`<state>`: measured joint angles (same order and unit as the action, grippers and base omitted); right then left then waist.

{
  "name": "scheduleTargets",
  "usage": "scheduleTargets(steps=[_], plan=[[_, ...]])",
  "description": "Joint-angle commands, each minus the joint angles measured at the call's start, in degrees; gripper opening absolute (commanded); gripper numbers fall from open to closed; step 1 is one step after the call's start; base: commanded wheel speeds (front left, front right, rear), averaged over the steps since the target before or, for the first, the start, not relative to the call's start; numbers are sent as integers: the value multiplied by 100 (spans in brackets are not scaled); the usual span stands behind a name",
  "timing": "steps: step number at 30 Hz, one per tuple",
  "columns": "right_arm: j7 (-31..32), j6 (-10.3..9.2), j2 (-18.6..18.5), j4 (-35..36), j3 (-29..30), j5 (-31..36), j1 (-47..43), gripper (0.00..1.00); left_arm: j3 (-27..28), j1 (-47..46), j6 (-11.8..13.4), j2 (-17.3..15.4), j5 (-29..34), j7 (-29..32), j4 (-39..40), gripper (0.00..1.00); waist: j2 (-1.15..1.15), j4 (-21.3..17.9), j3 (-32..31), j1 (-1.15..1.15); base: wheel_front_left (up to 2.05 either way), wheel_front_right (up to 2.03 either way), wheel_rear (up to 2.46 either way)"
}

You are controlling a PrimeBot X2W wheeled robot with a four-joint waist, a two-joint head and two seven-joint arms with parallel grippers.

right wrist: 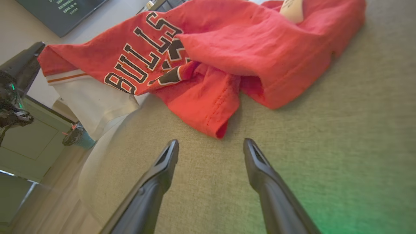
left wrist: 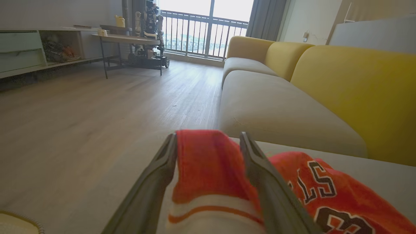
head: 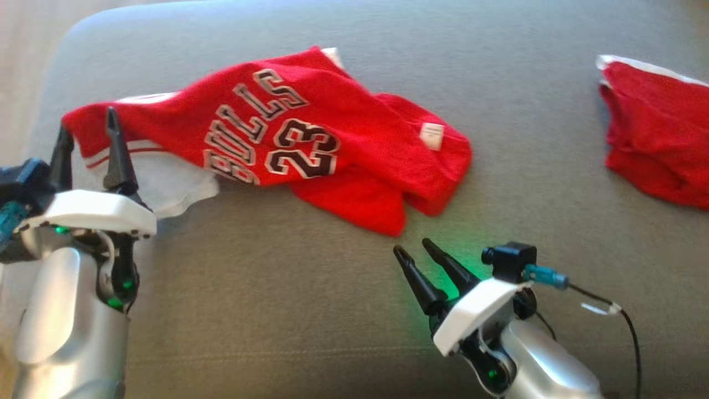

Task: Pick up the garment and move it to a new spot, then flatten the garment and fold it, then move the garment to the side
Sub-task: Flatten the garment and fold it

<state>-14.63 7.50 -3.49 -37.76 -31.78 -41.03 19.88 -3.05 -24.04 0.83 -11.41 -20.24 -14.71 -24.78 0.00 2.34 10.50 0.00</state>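
On cushion | jersey is lying crumpled, its left edge sitting ungripped between wide-spread fingers of left gripper | right gripper is hovering wide open, empty, just short of hem | step: likely flattening | next: right closing on jersey, left backing away open

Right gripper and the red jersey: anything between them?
Nothing but bare grey cushion between the right gripper and the red jersey, clearest in the right wrist view.

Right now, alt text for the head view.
A crumpled red Bulls 23 jersey lies on a grey sofa cushion. The left gripper, fingers open, is at its left end; the right gripper, also open, sits clear of it. Another red garment lies far right.
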Motion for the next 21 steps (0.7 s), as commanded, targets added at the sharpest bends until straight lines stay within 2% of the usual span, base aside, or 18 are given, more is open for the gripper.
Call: scheduleTargets(steps=[1,6,7,8,9,12,15,21], plan=[[-37,-1,61,67,-170,-144,199,100,228,-286,13,-147,60,-29,309,100,0,206,-18,0,0,0,0],[-37,-1,61,-364,-541,-765,604,100,394,115,7,94,178,-29,942,100,0,382,52,0,0,0,0],[-37,-1,61,-420,-589,-883,668,88,413,252,2,162,228,-29,1111,100,0,404,62,0,0,0,0],[-37,-1,61,-458,-617,-936,743,38,432,394,-26,219,272,-29,1249,100,0,420,76,0,0,0,0],[-37,-1,61,-482,-627,-945,804,0,440,531,-50,281,326,-29,1382,100,0,432,90,0,0,0,0],[-37,-1,61,-479,-488,-974,891,0,449,960,-86,483,505,-29,1751,100,0,442,92,0,0,0,0],[-37,-1,61,-365,-73,-847,873,0,419,1368,-83,636,661,-29,2039,100,0,382,55,0,0,0,0],[-37,-1,61,360,846,-335,635,0,382,2040,-93,799,726,-29,2420,100,0,66,-115,0,0,0,0]])
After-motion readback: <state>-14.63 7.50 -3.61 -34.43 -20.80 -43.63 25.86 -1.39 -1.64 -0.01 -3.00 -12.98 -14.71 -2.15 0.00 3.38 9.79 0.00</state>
